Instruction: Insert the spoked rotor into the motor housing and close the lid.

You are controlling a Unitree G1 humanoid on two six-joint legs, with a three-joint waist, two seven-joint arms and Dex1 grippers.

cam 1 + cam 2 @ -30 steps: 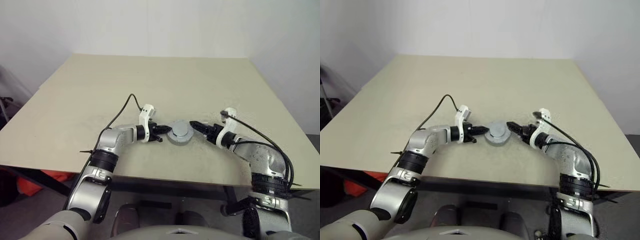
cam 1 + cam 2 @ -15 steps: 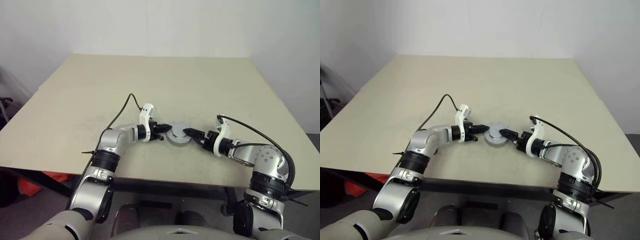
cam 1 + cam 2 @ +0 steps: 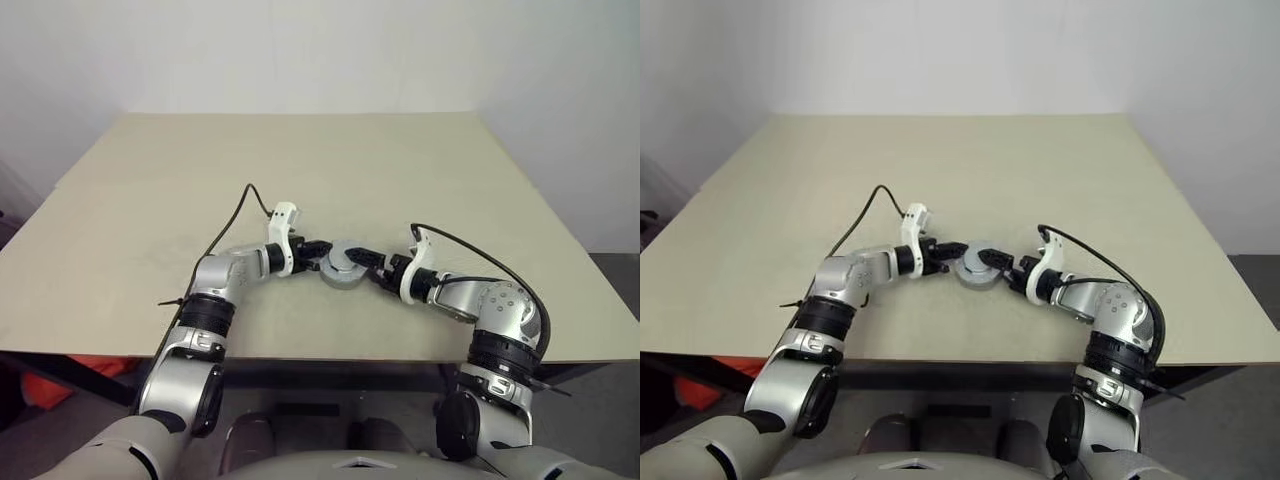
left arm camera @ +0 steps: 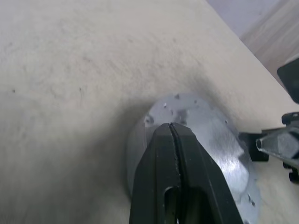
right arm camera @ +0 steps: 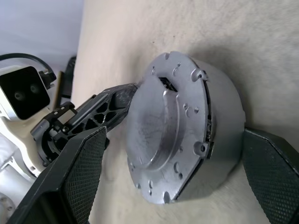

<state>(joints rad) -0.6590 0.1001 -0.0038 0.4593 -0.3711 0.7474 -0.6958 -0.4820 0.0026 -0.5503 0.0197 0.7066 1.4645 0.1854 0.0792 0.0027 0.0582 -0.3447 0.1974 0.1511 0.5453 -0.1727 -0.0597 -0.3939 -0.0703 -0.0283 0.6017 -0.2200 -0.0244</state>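
Both claws are meeting at the motor housing near the front of the tan table. Left gripper, fingers pressed together and holding nothing, is resting its tip on the lid capping the housing. Right gripper is standing wide apart, one finger on either side of the housing.

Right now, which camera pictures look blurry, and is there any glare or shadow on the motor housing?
Left wrist view: the left pincer is soft and out of focus up close, with bright glare on the lid and a dark shadow beside it on the table. Right wrist view: the motor housing is fairly sharp, and the right pincer's fingers blur at the edges. Head views: even lighting.
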